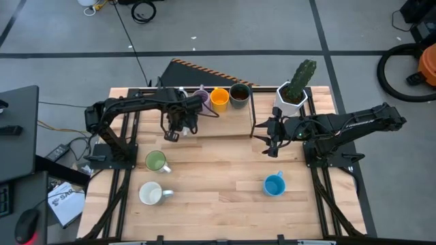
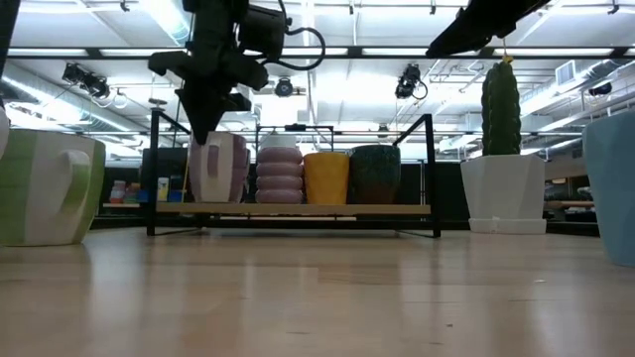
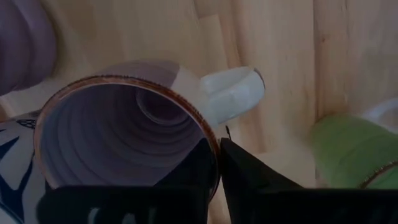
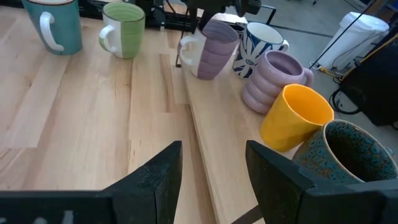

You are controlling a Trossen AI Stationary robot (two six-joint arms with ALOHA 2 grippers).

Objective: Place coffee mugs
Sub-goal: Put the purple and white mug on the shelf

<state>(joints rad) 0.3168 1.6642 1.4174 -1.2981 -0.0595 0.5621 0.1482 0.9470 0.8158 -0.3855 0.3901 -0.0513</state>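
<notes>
My left gripper is over the left end of the low wooden shelf, shut on a lavender mug with a white handle. In a row behind it on the shelf stand a white mug with a blue pattern, a ribbed purple mug, an orange mug and a dark mug. A green mug, a white mug and a blue mug stand on the table. My right gripper hangs open over the shelf's right end, touching nothing. My left gripper pinches the lavender mug's rim beside the handle, one finger inside the cup and one outside. The fingers come from above, pointing down. The mug hangs roughly upright, its base level with the shelf board; whether it rests there I cannot tell.
A cactus in a white faceted pot stands at the table's far right, close to my right arm. The shelf's black frame has upright posts at its ends. Bare wood lies between the green, white and blue mugs.
</notes>
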